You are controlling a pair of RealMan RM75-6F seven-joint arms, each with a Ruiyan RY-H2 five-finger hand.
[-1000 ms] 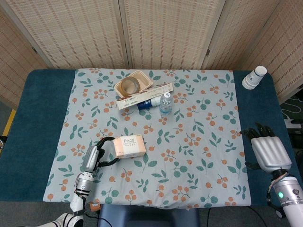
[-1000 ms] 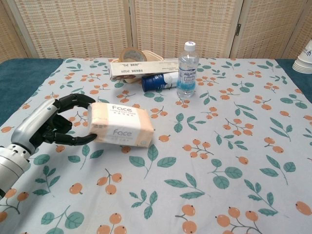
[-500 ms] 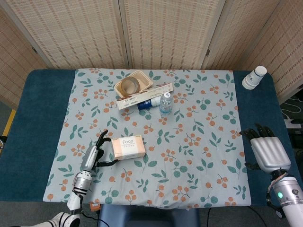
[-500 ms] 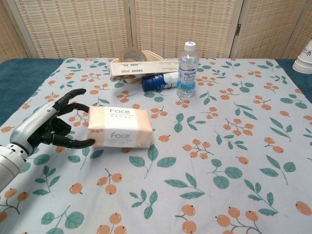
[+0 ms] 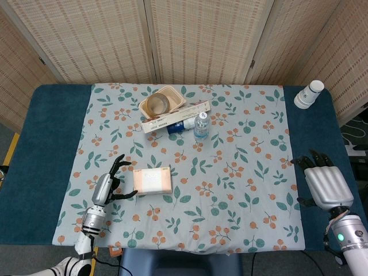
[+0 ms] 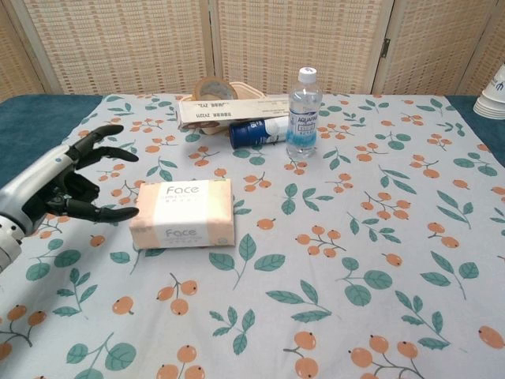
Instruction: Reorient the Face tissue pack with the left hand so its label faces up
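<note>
The peach Face tissue pack (image 5: 153, 180) (image 6: 183, 212) lies flat on the floral cloth at the near left. "Face" is printed on its top and on its near side. My left hand (image 5: 109, 184) (image 6: 65, 181) hovers just left of the pack with its fingers spread, apart from it and holding nothing. My right hand (image 5: 325, 183) hangs at the table's right edge above the blue cover, fingers extended and empty; the chest view does not show it.
At the back middle stand a water bottle (image 6: 303, 112), a blue can on its side (image 6: 257, 132), a long flat box (image 6: 233, 109) and a tape roll in a tray (image 5: 161, 102). Paper cups (image 5: 309, 94) stand at the back right corner.
My left hand let go of the pack and drew back to the left, fingers spreading. The pack settled flat and shifted slightly nearer and left.
</note>
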